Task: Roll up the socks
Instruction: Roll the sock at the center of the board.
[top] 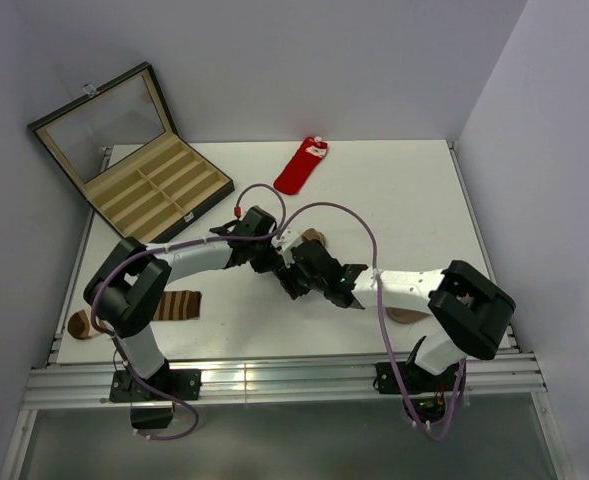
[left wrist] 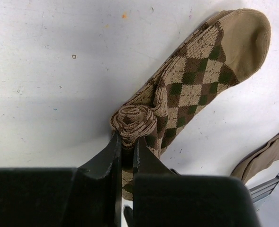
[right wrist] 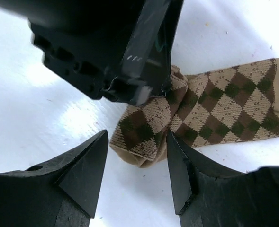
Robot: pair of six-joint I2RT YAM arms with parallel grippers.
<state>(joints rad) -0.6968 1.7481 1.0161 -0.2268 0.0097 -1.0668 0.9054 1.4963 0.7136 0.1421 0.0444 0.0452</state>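
The argyle sock (left wrist: 196, 80) lies on the white table with its cuff end wound into a tight roll (left wrist: 133, 124). My left gripper (left wrist: 126, 139) is shut on that roll, pinching it from both sides. In the right wrist view the same sock (right wrist: 224, 109) has a folded edge lying between the spread fingers of my open right gripper (right wrist: 137, 142), which holds nothing. From above, both grippers (top: 284, 262) (top: 309, 275) meet mid-table and hide most of this sock; only its tan toe (top: 314, 237) shows. The red sock (top: 301, 165) with its white cuff lies flat at the far edge.
An open compartment case (top: 144, 160) stands at the far left. A ring-striped sock (top: 174, 305) lies near the left arm's base. A plain tan sock (top: 404, 315) lies under the right arm, also seen in the left wrist view (left wrist: 267, 156).
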